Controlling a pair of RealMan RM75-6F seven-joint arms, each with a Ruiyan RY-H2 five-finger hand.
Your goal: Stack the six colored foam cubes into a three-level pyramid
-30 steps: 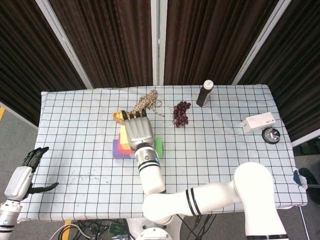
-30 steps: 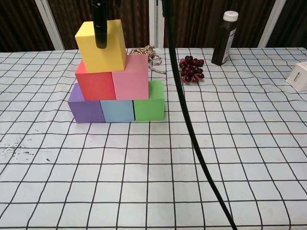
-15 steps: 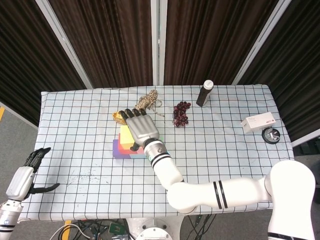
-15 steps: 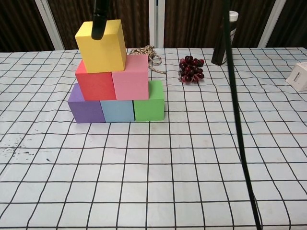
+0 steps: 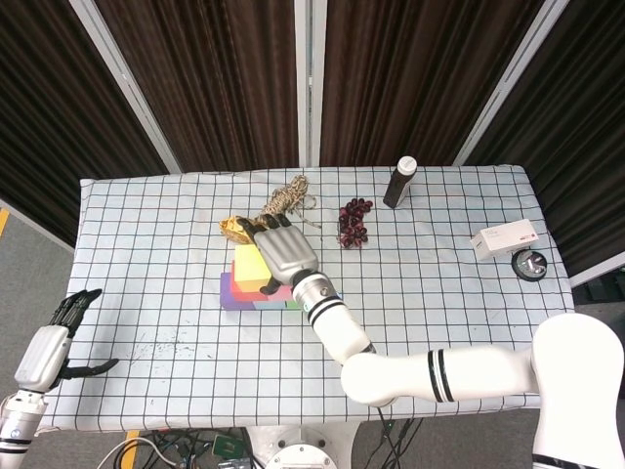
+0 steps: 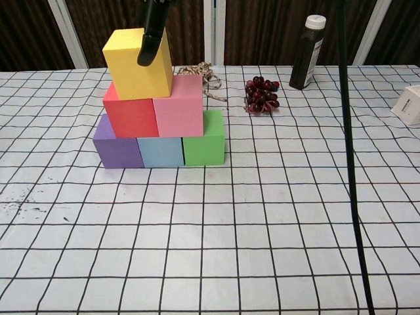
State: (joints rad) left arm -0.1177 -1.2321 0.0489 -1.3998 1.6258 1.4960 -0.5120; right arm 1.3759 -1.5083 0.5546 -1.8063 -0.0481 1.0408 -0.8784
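Note:
The pyramid stands left of the table's middle. Purple (image 6: 118, 149), blue (image 6: 161, 152) and green (image 6: 205, 141) cubes form the bottom row. Red (image 6: 130, 118) and pink (image 6: 178, 108) cubes sit on them, and a yellow cube (image 6: 134, 69) tops the stack. My right hand (image 5: 283, 252) hovers over the pyramid with its fingers spread, hiding part of it in the head view; the yellow cube (image 5: 249, 266) shows at its left. One dark finger (image 6: 149, 36) hangs in front of the yellow cube's upper front face. My left hand (image 5: 49, 347) is off the table's lower left corner, fingers apart and holding nothing.
Behind the pyramid lie a coil of rope (image 6: 207, 73) and a bunch of dark grapes (image 6: 261, 95). A dark bottle (image 6: 308, 52) stands further back right. A white box (image 5: 504, 239) and a round black object (image 5: 530, 265) sit near the right edge. A black cable (image 6: 351, 164) hangs across the chest view.
My right arm has swung to the right and the hand shifted slightly right over the stack. Its finger moved from the yellow cube's middle slightly to the right. The cubes stayed put.

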